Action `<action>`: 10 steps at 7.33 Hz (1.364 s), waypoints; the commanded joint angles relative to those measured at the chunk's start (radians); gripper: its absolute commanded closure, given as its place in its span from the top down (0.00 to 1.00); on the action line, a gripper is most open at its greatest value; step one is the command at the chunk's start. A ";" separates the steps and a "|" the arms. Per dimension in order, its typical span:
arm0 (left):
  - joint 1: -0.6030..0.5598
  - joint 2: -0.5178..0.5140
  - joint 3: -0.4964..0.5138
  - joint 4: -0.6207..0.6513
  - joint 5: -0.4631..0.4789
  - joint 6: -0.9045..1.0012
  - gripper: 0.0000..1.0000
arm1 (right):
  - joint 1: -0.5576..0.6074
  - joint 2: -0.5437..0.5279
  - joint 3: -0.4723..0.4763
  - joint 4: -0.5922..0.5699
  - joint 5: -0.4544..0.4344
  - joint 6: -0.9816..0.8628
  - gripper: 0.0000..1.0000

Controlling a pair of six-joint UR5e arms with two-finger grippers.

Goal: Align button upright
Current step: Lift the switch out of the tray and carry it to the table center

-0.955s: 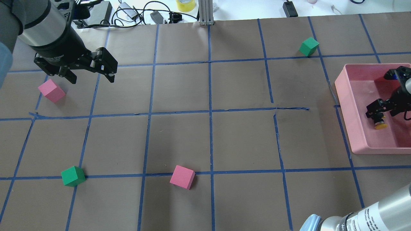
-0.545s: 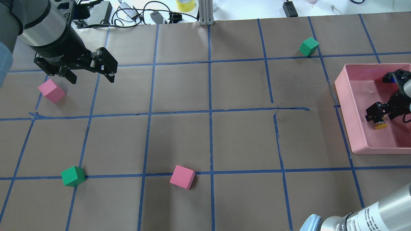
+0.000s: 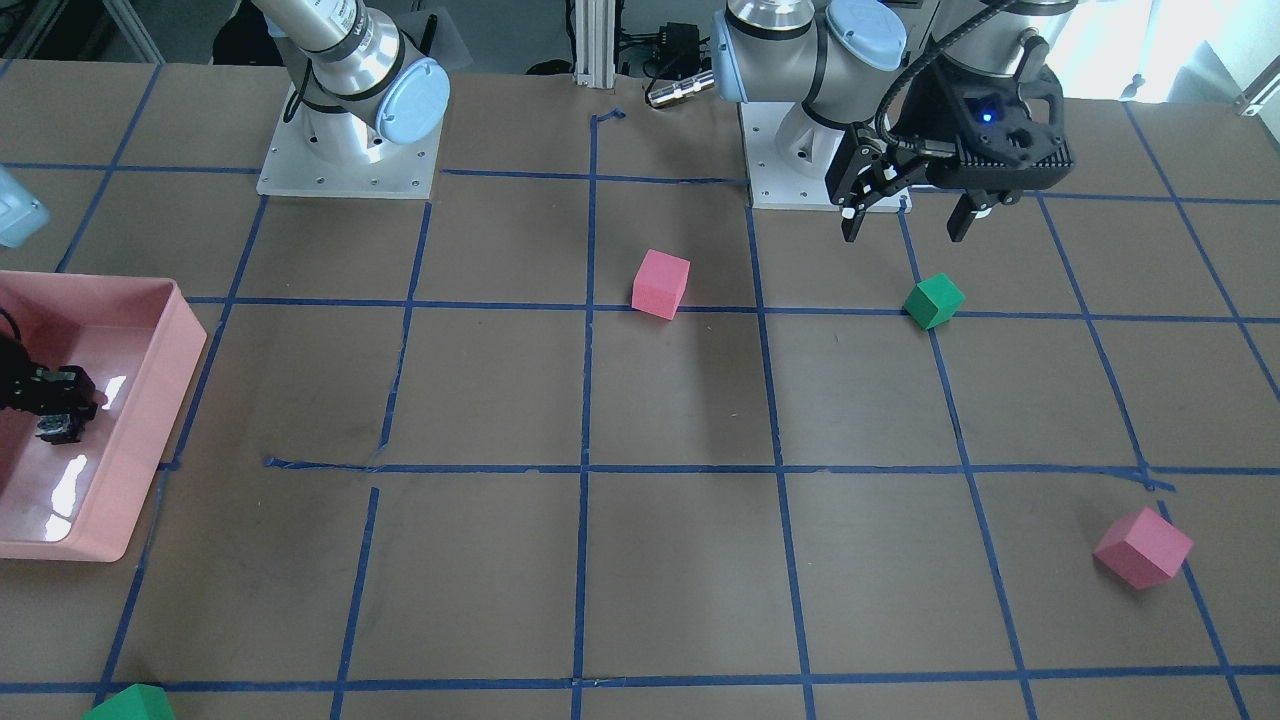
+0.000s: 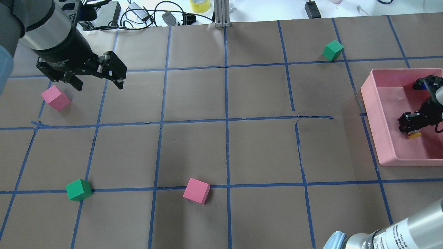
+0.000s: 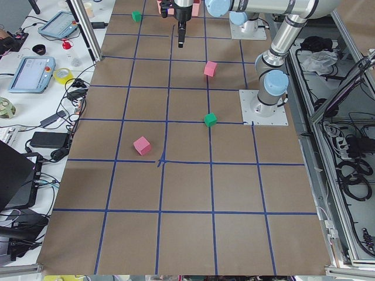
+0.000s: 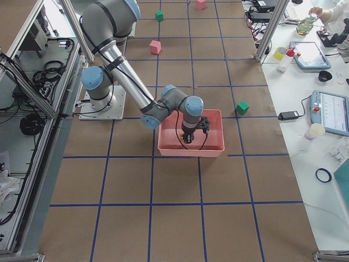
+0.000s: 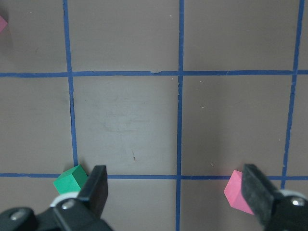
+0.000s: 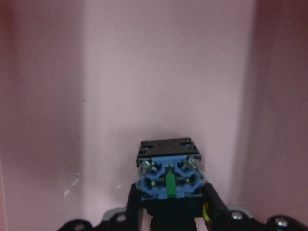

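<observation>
Yellow-capped push-button switch with a black body and blue-and-silver terminal base (image 8: pixel 168 177): clamped between the closed fingers of the right gripper (image 4: pixel 408 126). It is low inside the pink plastic tray (image 4: pixel 408 162), over the floor and apart from the walls. Whether it touches the floor cannot be told.

Step in hand, as judged: turning the button in the grasp so it can be stood cap-up.
- Roll the wrist slowly until the long axis is vertical, cap uppermost.
- Hold a firm clamp; the part is tiny and could pivot between the pads.
- Lower until the terminal base sits flat on the tray floor before releasing.
- Open only a little, then lift straight up so neither finger tips it.

Orientation: the long axis runs from cap to terminal base. In the right wrist view the terminal face is turned toward the camera, with only a sliver of yellow by one finger. Overhead, the cap juts out past the fingertips on the robot's side. On its side, cap toward the robot; the exact tilt is unclear.

Far side: the left gripper (image 4: pixel 98 81) hovers above the brown paper-covered table (image 4: pixel 225 152) with its fingers wide apart and empty. It is near a pink foam cube (image 4: pixel 55 98), well apart from the tray.
</observation>
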 commanded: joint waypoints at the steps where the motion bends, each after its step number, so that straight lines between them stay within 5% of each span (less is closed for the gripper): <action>1: 0.000 0.002 0.000 0.000 0.000 0.000 1.00 | 0.011 -0.013 -0.023 0.002 0.006 0.004 0.00; 6: 0.000 0.000 0.000 0.000 0.000 0.000 1.00 | 0.126 -0.134 -0.283 0.322 0.012 0.016 0.00; 8: 0.000 0.000 0.000 0.000 0.000 0.000 1.00 | 0.202 -0.223 -0.304 0.389 0.021 0.041 0.00; 10: 0.000 0.000 0.000 0.000 0.000 0.000 1.00 | 0.396 -0.219 -0.302 0.429 0.059 0.276 0.00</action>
